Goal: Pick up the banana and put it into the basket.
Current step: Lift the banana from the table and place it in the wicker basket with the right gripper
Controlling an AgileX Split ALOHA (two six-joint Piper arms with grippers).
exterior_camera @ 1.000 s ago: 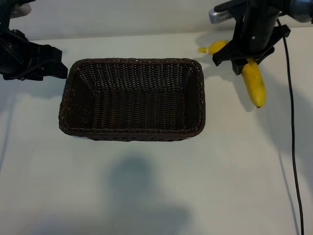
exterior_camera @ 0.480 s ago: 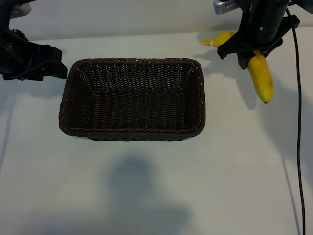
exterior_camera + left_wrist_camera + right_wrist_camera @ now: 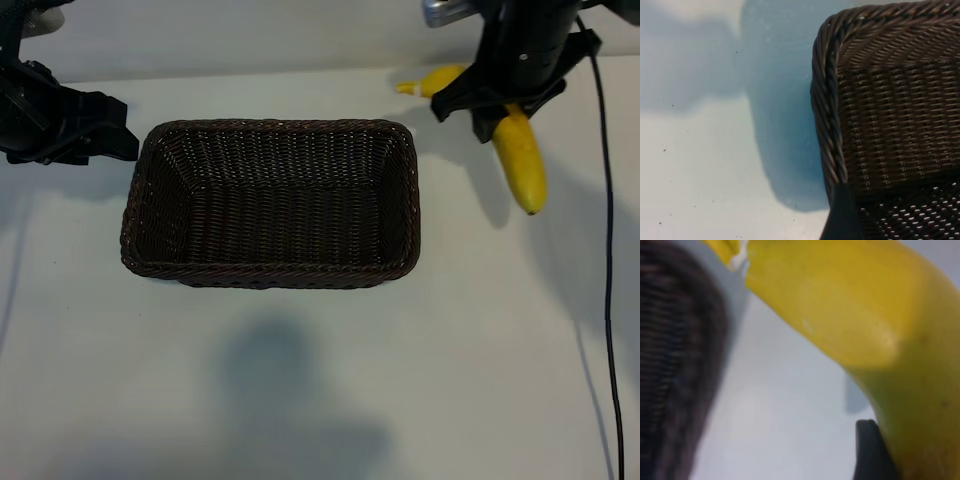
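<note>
The yellow banana [image 3: 521,160] hangs above the table at the back right, its pale stem end pointing toward the basket's far right corner. My right gripper [image 3: 505,108] is shut on the banana's middle and hides that part. In the right wrist view the banana [image 3: 865,315] takes up the top and right of the picture, with one dark finger [image 3: 871,452] pressed against it. The dark brown woven basket [image 3: 270,278] stands in the middle of the table with nothing in it. My left gripper [image 3: 100,128] stays parked, open, just off the basket's left end, and one of its fingers [image 3: 842,217] shows beside the basket's corner [image 3: 826,115].
A black cable [image 3: 605,260] runs down the table's right side from the right arm. White tabletop [image 3: 300,380] stretches in front of the basket. The basket's right wall [image 3: 670,365] lies close beside the held banana.
The right gripper lifted the banana up and slightly right, then carried it back left toward the basket. The left arm and the basket have not moved.
</note>
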